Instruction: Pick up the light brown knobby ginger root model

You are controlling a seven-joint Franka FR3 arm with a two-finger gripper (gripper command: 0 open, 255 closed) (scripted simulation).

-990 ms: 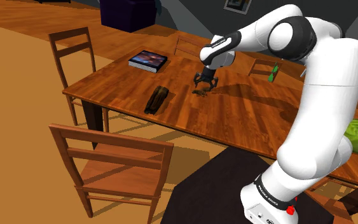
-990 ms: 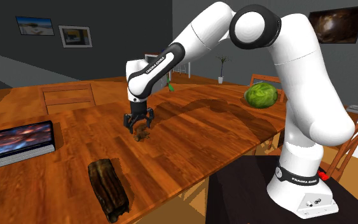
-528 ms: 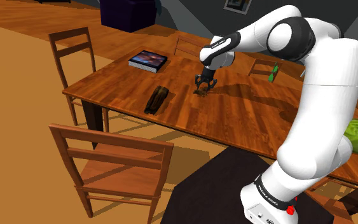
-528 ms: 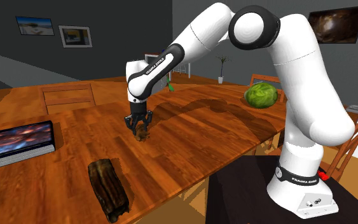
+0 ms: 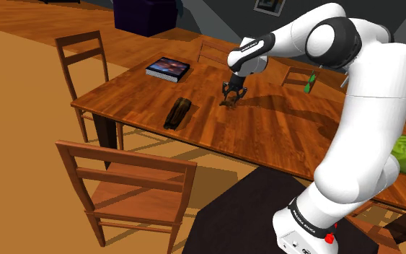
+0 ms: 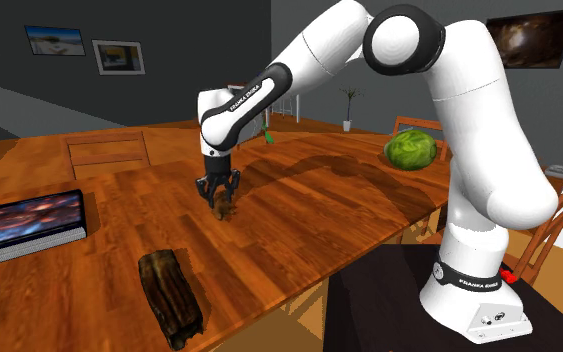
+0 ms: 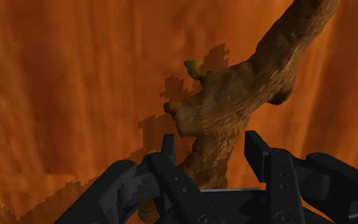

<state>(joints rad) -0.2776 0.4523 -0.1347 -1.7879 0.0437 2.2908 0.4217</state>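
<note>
Nearest you: one dark, log-like lump (image 5: pixel 177 113) lying on the table (image 5: pixel 288 137). Mid-table: one knobby brown ginger root (image 7: pixel 234 108), its lower end between your open jaws. Farthest: one flat book (image 5: pixel 168 68), near the table's corner.

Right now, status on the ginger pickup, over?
Gripper still open around ginger root. Root down at the table, lift-off unclear. Dark brown object and book well clear.

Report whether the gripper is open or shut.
Open, around the ginger root: in the wrist view the gripper's black fingers stand apart on either side of its knobby brown body.
</note>
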